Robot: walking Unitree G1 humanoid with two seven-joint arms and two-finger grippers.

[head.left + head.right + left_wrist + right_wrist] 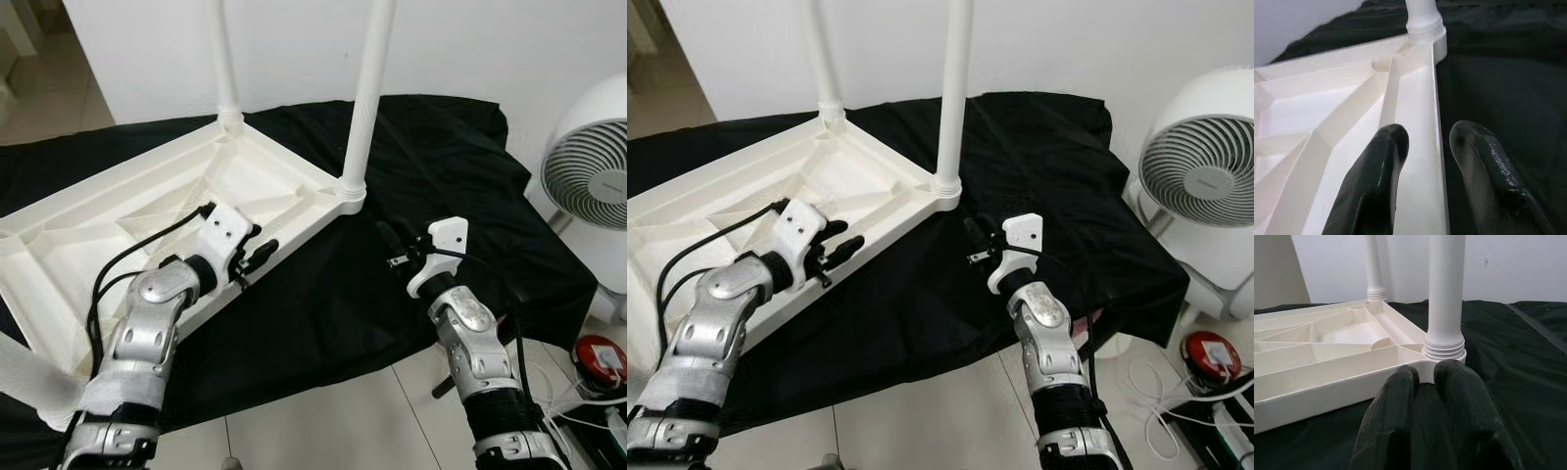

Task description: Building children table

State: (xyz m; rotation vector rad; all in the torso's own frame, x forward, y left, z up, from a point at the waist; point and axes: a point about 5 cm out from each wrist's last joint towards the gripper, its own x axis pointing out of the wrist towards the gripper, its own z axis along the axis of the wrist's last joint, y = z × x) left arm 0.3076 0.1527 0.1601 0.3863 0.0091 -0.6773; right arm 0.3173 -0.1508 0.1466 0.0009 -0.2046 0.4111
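An upturned white plastic tabletop (pixel 127 225) lies ribbed side up on a black cloth (pixel 441 186), taking up the cloth's left half. At the bottom left, a white leg (pixel 24 377) stands upright in the tabletop's near corner. The left gripper (pixel 263 253) sits at the tabletop's near long edge. In the left wrist view its fingers (pixel 1376 181) are spread, one over the ribbed inside and the other over the cloth, with the edge wall between them; whether they touch the wall is hard to tell.

At the tabletop's far corner another leg (pixel 224 59) stands upright in its socket. A third upright leg (pixel 364 98) stands in the right corner, nearest the middle of the cloth.

The right gripper (pixel 389 245) hovers over the bare cloth, just right of that right corner and pointing towards it. In the right wrist view its fingers (pixel 1396 431) are pressed together with nothing between them, and the leg's ringed base (pixel 1444 345) stands just beyond their tips.

Past the cloth's right edge a white fan (pixel 588 171) stands on the pale floor (pixel 323 431). Near the fan's foot lie a red round object (pixel 600 360) and white cables (pixel 578 401).
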